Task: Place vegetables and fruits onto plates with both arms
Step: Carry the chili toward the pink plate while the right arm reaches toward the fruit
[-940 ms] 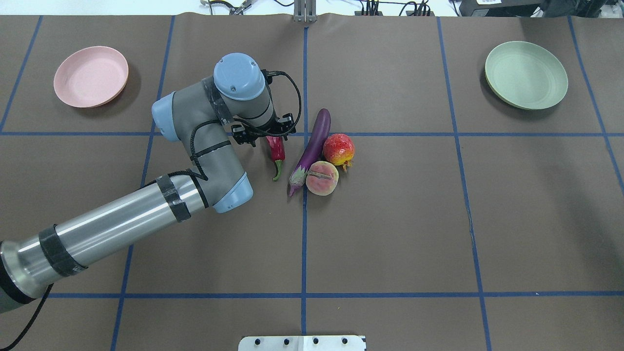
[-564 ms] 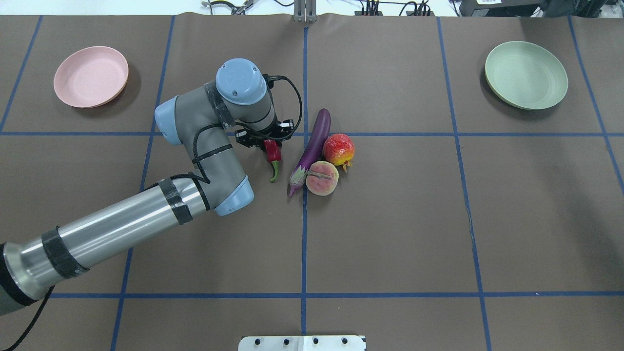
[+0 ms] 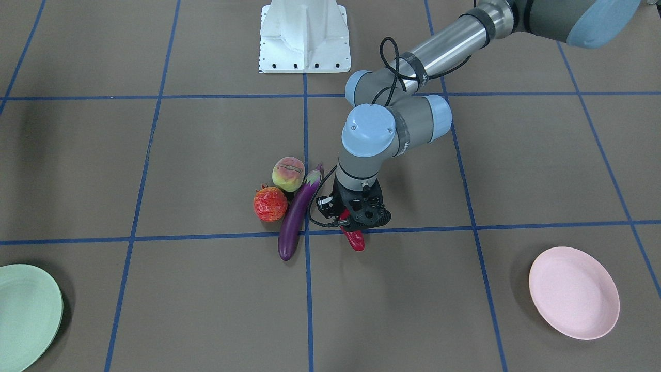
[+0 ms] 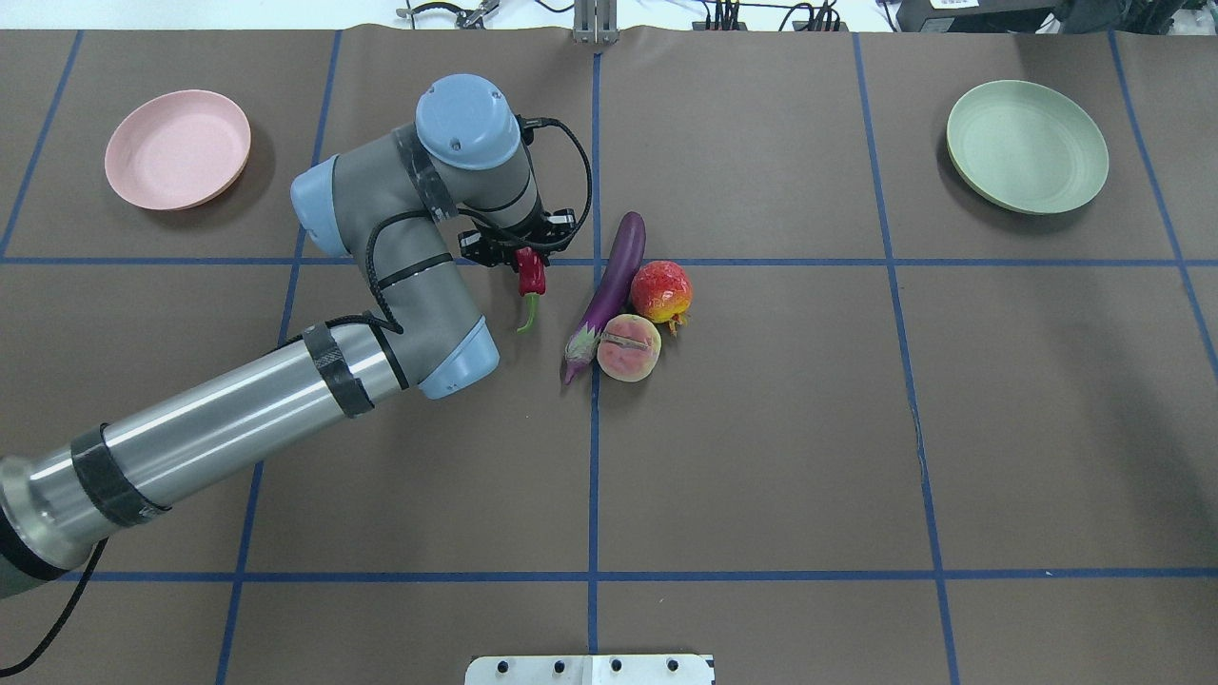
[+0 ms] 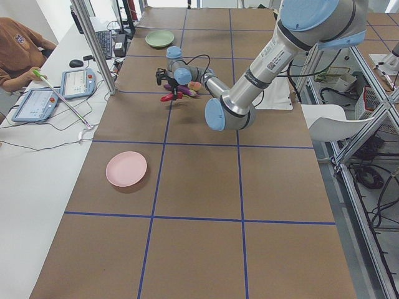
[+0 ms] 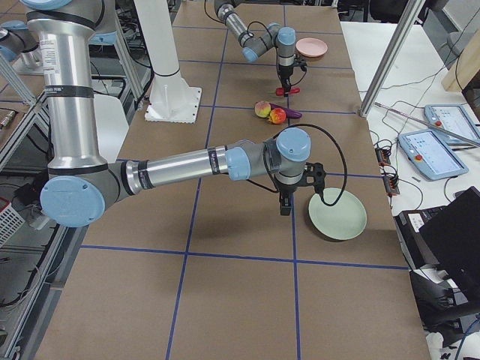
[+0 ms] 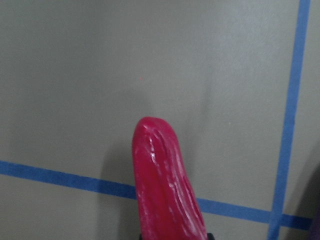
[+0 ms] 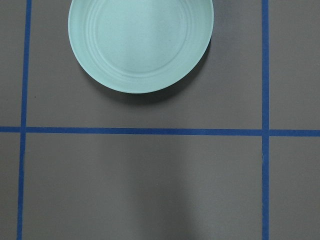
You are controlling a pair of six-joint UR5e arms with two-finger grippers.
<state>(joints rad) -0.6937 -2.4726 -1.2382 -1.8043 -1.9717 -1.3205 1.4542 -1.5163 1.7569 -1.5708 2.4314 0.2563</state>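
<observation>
The left pincer [image 4: 519,257] grips the red chili pepper [image 4: 532,279], just above the tabletop [image 4: 761,428], left of the eggplant [image 4: 612,285]. Next, carry it far left to the pink plate [image 4: 178,149] and let go.

A brown matte desk [image 4: 761,428], crossed by blue tape lines [image 4: 593,476], fills the middle of the room. Along one side runs a white bench [image 5: 31,187] carrying grey-framed tablets [image 5: 78,83] and loose cables. Silver aluminium posts [image 5: 94,43] rise beside it. A white chair [image 5: 330,121] stands on the opposite side.
</observation>
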